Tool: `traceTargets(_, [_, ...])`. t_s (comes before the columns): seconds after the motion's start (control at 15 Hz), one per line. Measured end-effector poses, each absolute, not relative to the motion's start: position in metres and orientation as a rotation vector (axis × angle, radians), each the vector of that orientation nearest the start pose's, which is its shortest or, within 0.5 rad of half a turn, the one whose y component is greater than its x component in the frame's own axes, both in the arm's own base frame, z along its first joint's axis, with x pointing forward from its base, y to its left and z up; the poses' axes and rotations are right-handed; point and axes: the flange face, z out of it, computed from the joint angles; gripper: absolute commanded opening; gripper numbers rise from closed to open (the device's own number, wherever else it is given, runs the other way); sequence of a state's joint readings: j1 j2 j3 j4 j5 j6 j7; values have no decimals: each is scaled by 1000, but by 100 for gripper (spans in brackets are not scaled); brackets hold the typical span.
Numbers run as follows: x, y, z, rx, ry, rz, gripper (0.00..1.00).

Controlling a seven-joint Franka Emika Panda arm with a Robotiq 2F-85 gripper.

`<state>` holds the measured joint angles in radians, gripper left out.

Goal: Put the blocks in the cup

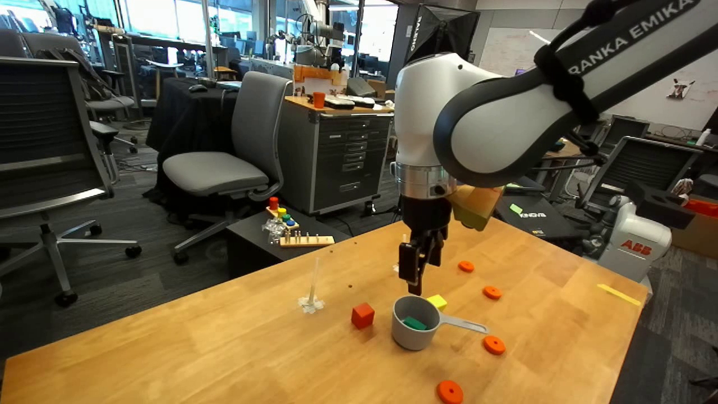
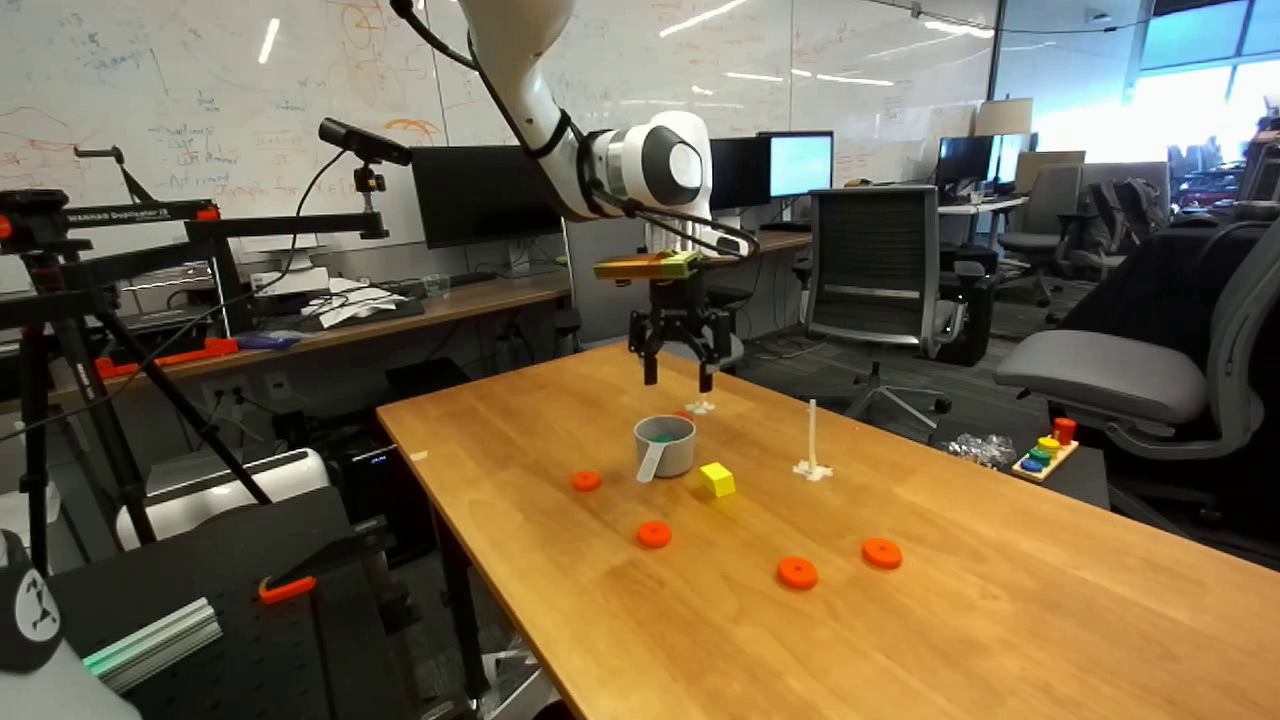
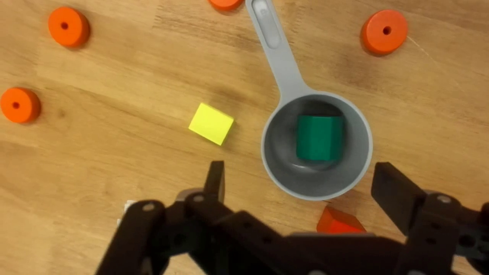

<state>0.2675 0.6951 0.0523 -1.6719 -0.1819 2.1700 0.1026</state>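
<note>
The wooden table carries the whole spread, and over it leans the Franka Panda arm, its end pointing down, a sensible pose for picking from above. Down there hangs the Robotiq gripper, jaws wide apart, nothing between them; ready, I'd judge, for the next block. Below, the grey measuring cup stands upright, mouth up to take a drop, its handle sticking out sideways where it shouldn't get in the way. Off to one side a wooden dowel rises from the table, and white tape round its foot looks like all that keeps it standing. Now the blocks! The green block is in, lying at the bottom of the cup, so that one counts as done. The red block sits outside, near the cup but apart from it. The yellow block, same story: on the table, clear of the cup, likely an easy grab. And scattered flat around them, pierced orange discs; whether they belong in the cup, I can't tell.
</note>
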Motion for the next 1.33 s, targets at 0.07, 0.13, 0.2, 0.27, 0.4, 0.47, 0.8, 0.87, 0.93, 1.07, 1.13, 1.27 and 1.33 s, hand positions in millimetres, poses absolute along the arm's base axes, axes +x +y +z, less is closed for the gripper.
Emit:
traceTargets(0.07, [629,197,185,-3230,-529,275,100])
traceTargets(0.13, [630,196,185,-3231,-525,273,100])
traceTargets(0.2, [631,194,186,-3232,-520,272,100])
traceTargets(0.27, [632,191,186,-3235,-512,271,100])
traceTargets(0.4, [635,183,187,-3246,-465,268,100])
traceTargets(0.47, [636,178,187,-3249,-437,267,100])
traceTargets(0.8, [632,145,184,-3152,-364,463,100])
traceTargets(0.87, [632,138,185,-3130,-361,503,100])
traceTargets(0.93, [634,131,186,-3122,-336,513,100])
traceTargets(1.07, [640,117,190,-3113,-265,492,100])
traceTargets(1.13, [645,110,192,-3111,-208,453,100])
traceTargets(1.27, [656,98,197,-3103,-94,340,100])
traceTargets(1.33, [661,93,200,-3088,-37,287,100])
